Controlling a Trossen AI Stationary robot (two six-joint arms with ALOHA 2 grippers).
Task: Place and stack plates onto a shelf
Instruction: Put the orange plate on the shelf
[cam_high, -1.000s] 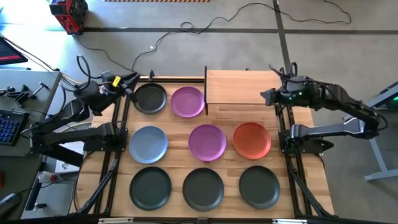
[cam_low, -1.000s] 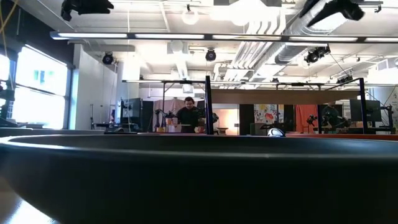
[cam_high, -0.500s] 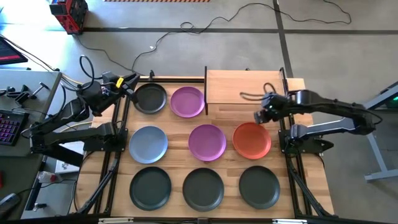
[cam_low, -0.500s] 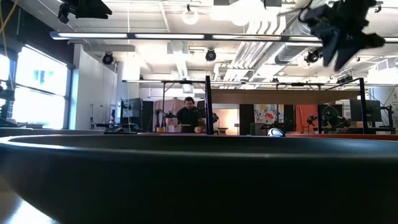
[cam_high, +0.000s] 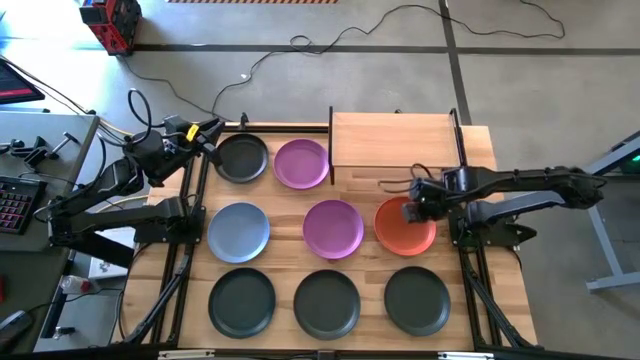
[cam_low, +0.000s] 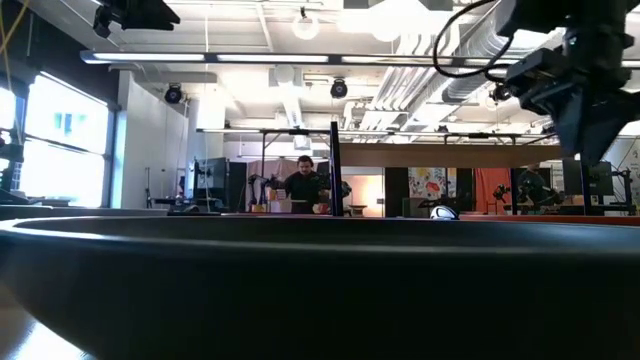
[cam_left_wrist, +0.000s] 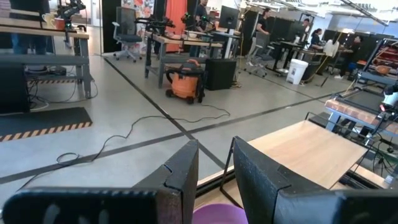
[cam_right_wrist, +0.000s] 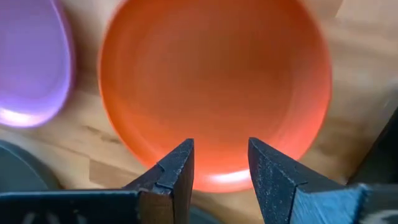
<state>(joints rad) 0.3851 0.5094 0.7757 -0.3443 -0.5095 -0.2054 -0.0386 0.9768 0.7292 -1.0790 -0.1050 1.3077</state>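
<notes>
Right wrist view has the right gripper (cam_right_wrist: 219, 163) hanging open over the orange plate's (cam_right_wrist: 214, 87) near rim, plate flat on the table just beside the empty shelf (cam_high: 390, 140), so looks like first pickup, next it needs to drop and pinch that rim.

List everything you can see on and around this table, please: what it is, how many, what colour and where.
Dark plates: four; three along the near row, one at the far left.
Purple plates: two; far row and middle.
Pale blue plate: one, middle row, left.
Orange-red plate: one, middle row, right.
Shelf: one, light wood, black rods, far right, bare.
Table: wood planks.
Left gripper: black, raised beside the far dark plate, slightly open.
Right gripper: black, open above the orange-red plate.
</notes>
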